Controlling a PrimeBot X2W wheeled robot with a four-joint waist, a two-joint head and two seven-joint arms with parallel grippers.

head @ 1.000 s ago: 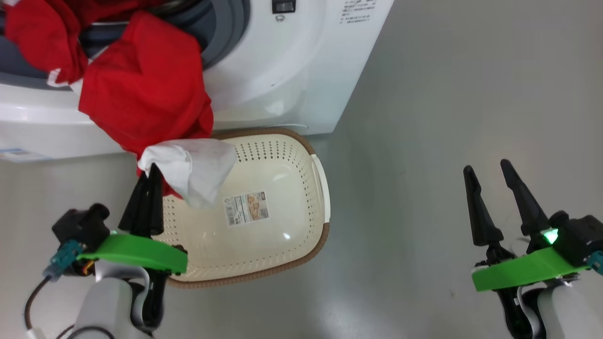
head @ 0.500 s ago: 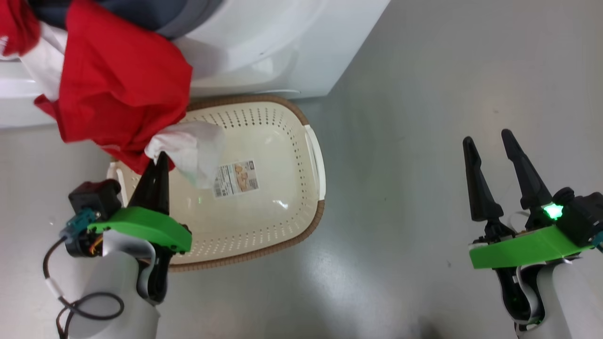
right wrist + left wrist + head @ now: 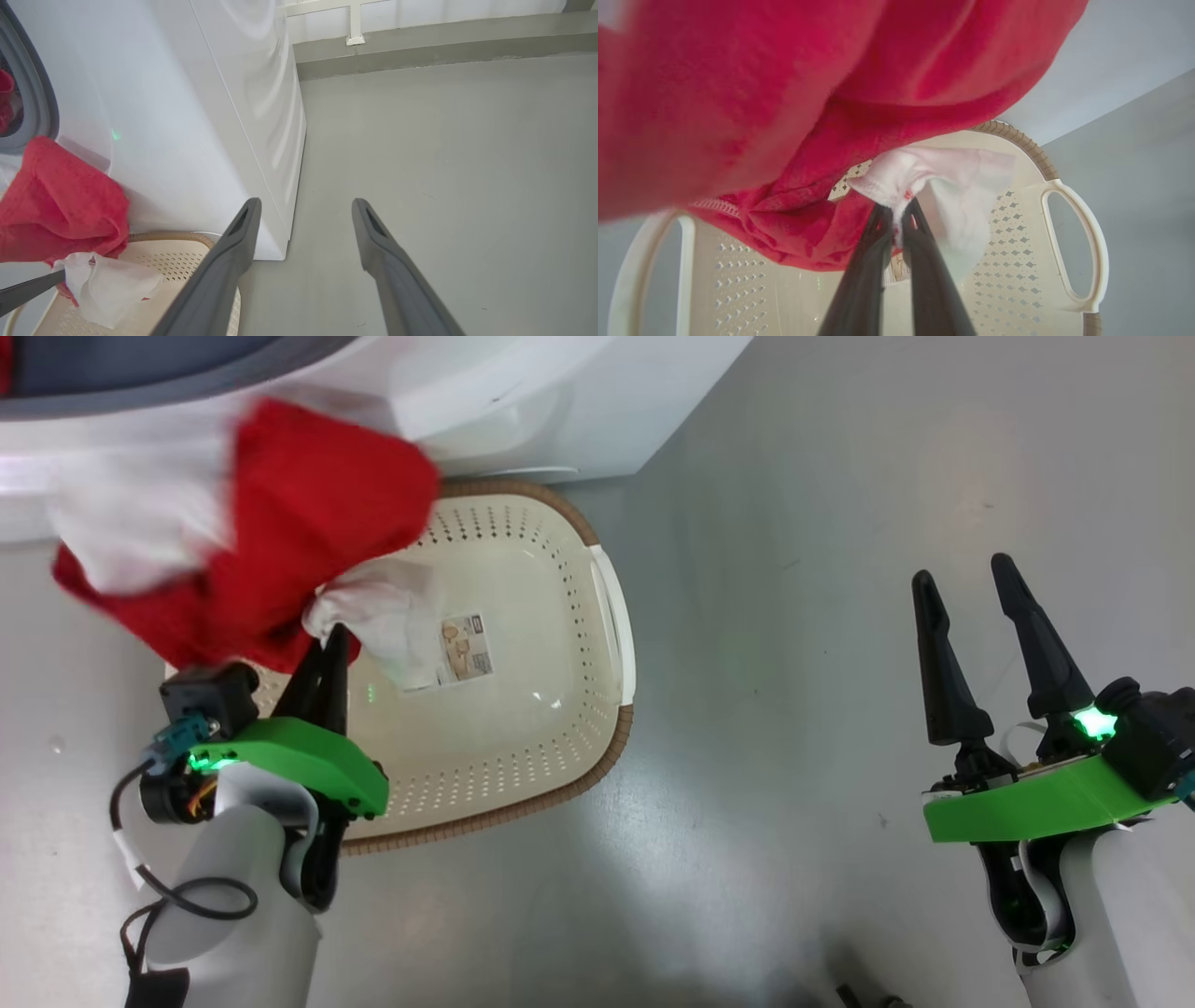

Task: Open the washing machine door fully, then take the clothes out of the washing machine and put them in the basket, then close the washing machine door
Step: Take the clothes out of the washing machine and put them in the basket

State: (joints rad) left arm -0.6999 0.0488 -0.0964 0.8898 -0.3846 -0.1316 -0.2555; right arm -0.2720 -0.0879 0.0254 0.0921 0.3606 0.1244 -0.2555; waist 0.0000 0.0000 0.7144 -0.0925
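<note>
- Head view: the left fingers (image 3: 325, 683) are clamped together on a white fold of the clothes (image 3: 317, 504), with their tips above the near-left part of the basket (image 3: 560, 747). The red cloth, blurred, spreads up and left from the tips, in front of the washing machine (image 3: 560, 401). The right fingers (image 3: 943, 672) stand apart and empty over the floor (image 3: 822, 523), well apart from the basket.
- Left wrist view: the left fingers (image 3: 868, 261) pinch white trim right at their tips. The red bulk of the clothes (image 3: 784, 93) drapes above and to the left of them. A white panel hangs just to their right. The basket (image 3: 1064, 196) lies beneath.
- Right wrist view: the right fingers (image 3: 224, 266) are spread, with bare floor (image 3: 444, 140) between them. The clothes (image 3: 60, 200) hang far to their left, beside the washing machine (image 3: 210, 116) and above the basket (image 3: 182, 261).
</note>
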